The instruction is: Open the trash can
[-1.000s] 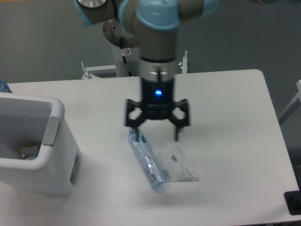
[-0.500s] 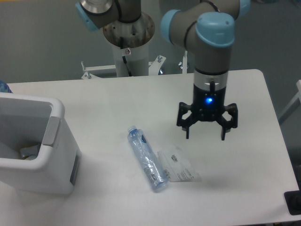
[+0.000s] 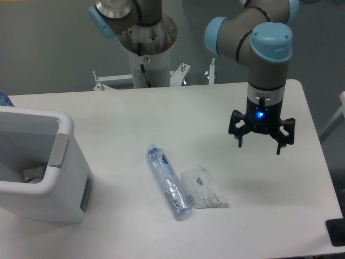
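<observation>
Gripper far right, trash can far left

We see our gripper (image 3: 260, 144) hanging empty with fingers spread over the right side of the white table (image 3: 161, 113), while the trash can (image 3: 40, 167) sits at the frame's left edge, well apart, its top looking already uncovered. A plastic bottle (image 3: 168, 182) and a clear packet (image 3: 204, 187) lie between them; the room behind is grey.

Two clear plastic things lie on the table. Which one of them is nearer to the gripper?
The flat clear packet is nearer to the gripper. The plastic bottle lies on its side just beyond the packet, toward the trash can.
</observation>
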Controlling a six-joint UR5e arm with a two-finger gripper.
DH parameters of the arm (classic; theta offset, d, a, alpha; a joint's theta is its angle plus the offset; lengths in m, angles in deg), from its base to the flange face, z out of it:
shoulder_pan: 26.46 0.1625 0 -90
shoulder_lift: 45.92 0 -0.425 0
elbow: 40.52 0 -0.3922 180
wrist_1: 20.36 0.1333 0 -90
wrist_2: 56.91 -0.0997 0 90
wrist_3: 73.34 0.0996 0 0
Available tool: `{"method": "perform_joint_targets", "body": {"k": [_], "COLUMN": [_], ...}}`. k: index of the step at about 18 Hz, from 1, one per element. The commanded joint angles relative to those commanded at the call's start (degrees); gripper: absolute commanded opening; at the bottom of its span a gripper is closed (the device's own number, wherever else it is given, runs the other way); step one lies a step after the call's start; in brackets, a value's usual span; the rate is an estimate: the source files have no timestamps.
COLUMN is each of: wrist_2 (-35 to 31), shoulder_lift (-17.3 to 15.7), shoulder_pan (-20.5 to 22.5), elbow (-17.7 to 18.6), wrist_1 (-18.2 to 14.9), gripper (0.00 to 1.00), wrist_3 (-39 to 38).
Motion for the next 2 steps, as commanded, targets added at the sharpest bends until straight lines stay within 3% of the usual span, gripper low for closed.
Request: {"method": "perform_joint_targets", "body": {"k": [2], "wrist_2": [-0.78], "shoulder_lift": [0.09], "shoulder_pan": [-0.09], "elbow": [0.79], "wrist_1": [0.09], "gripper": [1.0], "wrist_3": [0.0]}}
